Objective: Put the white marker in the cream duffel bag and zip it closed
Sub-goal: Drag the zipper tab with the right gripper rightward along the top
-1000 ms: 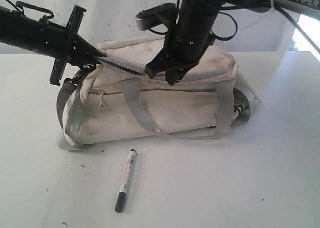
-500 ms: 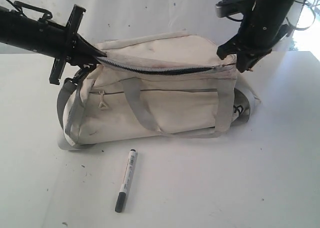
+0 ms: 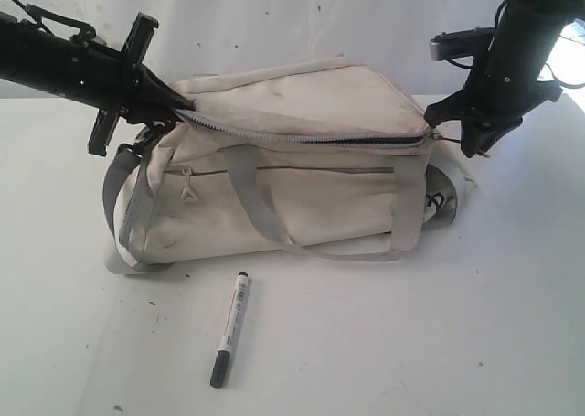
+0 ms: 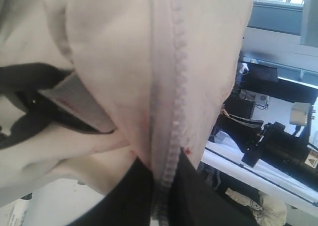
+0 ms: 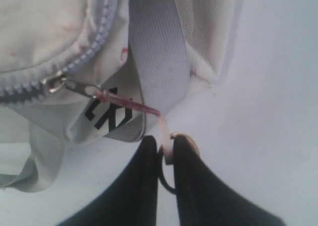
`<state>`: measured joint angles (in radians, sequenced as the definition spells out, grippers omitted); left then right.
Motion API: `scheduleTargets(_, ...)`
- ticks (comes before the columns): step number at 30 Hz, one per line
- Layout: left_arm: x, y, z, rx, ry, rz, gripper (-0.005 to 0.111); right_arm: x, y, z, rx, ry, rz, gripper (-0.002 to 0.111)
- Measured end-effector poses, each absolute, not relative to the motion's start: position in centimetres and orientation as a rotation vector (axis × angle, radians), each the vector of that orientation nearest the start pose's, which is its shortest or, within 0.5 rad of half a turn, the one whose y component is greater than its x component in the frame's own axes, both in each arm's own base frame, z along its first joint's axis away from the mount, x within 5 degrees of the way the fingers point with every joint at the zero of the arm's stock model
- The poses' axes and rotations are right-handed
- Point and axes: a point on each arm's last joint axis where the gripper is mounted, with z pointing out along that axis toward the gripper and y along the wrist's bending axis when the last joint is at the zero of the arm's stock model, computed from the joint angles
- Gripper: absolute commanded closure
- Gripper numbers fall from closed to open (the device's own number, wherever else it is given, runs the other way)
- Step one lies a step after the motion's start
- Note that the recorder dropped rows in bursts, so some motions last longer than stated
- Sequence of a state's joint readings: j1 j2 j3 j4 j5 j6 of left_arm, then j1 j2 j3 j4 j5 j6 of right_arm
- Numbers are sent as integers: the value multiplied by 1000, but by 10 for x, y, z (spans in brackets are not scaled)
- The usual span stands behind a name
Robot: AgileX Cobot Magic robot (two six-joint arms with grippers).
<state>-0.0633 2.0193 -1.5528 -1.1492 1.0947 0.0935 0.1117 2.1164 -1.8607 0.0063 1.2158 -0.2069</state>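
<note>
Exterior view: the white marker (image 3: pixel 230 329) lies on the white table (image 3: pixel 430 343) just before the cream duffel bag (image 3: pixel 311 206), not touching. The left gripper (image 4: pixel 161 196) clamps the bag's fabric at one zipper (image 3: pixel 302 140) end; the right gripper (image 5: pixel 166 147) pinches the pink pull cord (image 5: pixel 141 108) at the other. Pale wall (image 3: pixel 274 23) behind.

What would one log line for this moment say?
left gripper: shut on bag | right gripper: shut on zip pull | marker: on table

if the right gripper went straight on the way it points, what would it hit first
Probably the white table beside the end of the cream duffel bag, below the pull cord that the right gripper is shut on. Depth is hard to judge.
</note>
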Motion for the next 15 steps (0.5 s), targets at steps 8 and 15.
scheduleTargets(8, 419, -99, 240, -352, 2609, -1445, 103, 444, 57, 234, -462, 2910, 114, 85)
scheduleTargets(15, 418, -98, 239, -238, 2609, -1395, 50, 443, 65, 235, -460, 2901, 246, 50)
